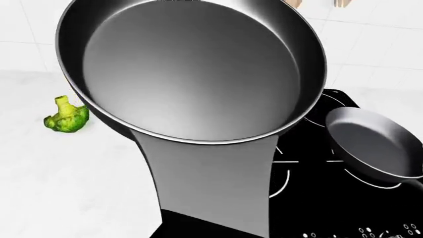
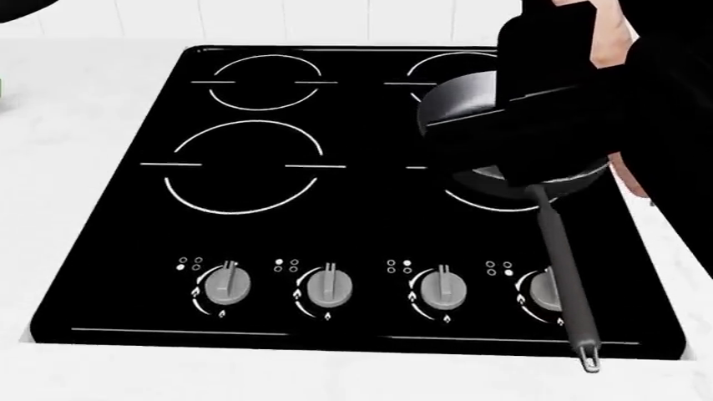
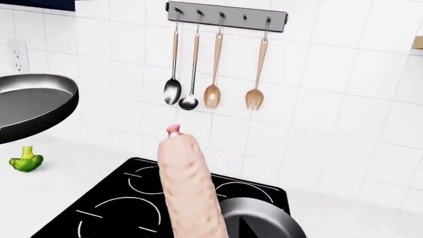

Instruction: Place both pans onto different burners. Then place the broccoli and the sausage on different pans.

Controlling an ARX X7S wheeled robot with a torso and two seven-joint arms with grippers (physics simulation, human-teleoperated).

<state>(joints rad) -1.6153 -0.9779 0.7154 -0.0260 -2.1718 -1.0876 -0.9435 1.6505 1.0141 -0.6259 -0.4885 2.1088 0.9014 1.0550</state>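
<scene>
On the far left, the broccoli [image 1: 66,116] lies on the white desk [image 1: 59,188], well apart from the cooktop [image 2: 334,209]. The left arm carries one pan [image 1: 191,69] high in the air by its handle; the left wrist view shows it lifted above the desk's edge beside the glass, but the jaws themselves are hidden under the handle, so I cannot tell their width, only that the pan appears gripped. Both left burners, the back one [image 2: 265,81] and the larger front one [image 2: 245,167], stand bare. If this pan comes down tilted or too far to the left, I judge it could land on the desk or strike the broccoli and roll it away. Further right, the second pan [image 2: 490,134] already sits on the right side of the glass over a front-right burner [image 2: 490,200], its long handle [image 2: 563,267] reaching past the knobs [image 2: 329,286] toward the front edge. The right arm holds the sausage [image 3: 188,188] upright above that pan; its jaws are out of view, so their opening cannot be told. The risk here is that the sausage, released while standing on end, tips, bounces off the rim and rolls across the glass, or that the arm knocks the protruding handle and drags the pan off its ring.
</scene>
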